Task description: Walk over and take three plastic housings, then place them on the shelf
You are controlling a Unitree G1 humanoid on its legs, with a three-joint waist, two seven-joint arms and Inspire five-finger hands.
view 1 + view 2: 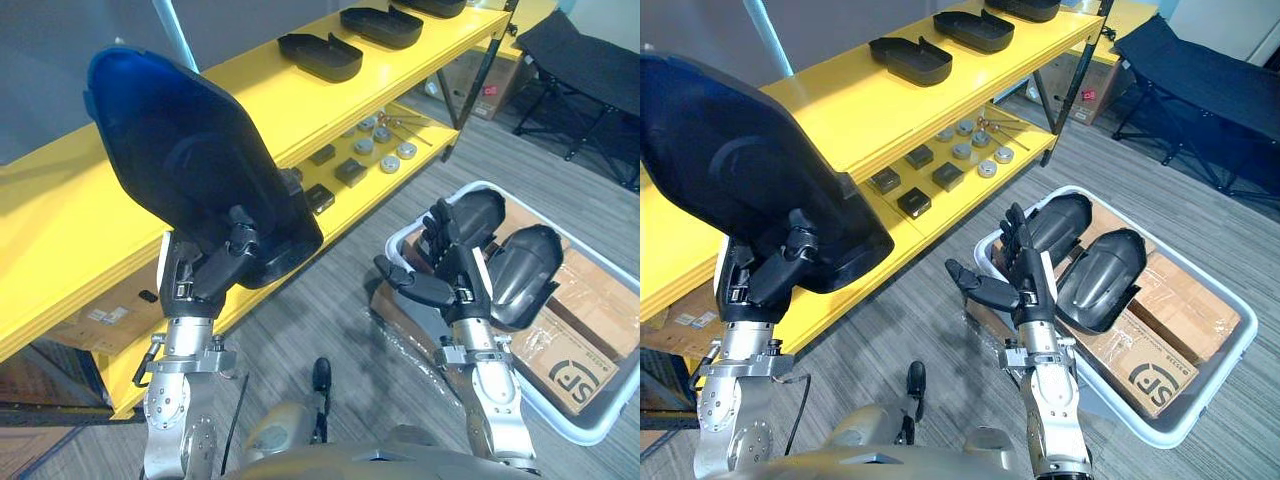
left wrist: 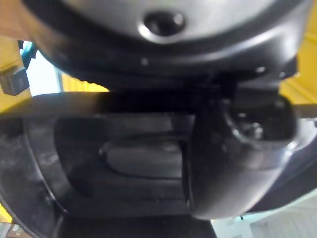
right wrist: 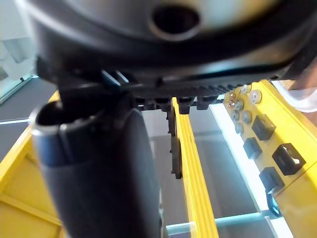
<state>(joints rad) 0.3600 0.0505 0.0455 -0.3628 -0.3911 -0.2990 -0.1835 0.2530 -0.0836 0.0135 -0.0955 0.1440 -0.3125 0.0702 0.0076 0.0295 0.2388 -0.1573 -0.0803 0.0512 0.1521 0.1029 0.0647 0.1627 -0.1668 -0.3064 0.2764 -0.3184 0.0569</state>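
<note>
Black housing (image 1: 190,150) clamped in left hand (image 1: 212,265) before yellow shelf (image 1: 300,100); right hand (image 1: 450,275) spread flat near white bin (image 1: 470,187).

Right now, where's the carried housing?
The housing is in the left hand, raised at the eye views' left before the yellow shelf, apart from those lying on it.

The held housing (image 1: 190,160) hides the left robot hand's (image 1: 205,270) fingers and a stretch of shelf (image 1: 300,110); the right eye view's left edge cuts the housing off. The far housing (image 1: 435,6) is cut by the top edge. The lower-shelf parts (image 1: 385,152) are too small to identify. The right robot hand (image 1: 455,280) covers part of a bin housing (image 1: 485,215). The bin (image 1: 600,425) runs off the left eye view's right edge.
</note>
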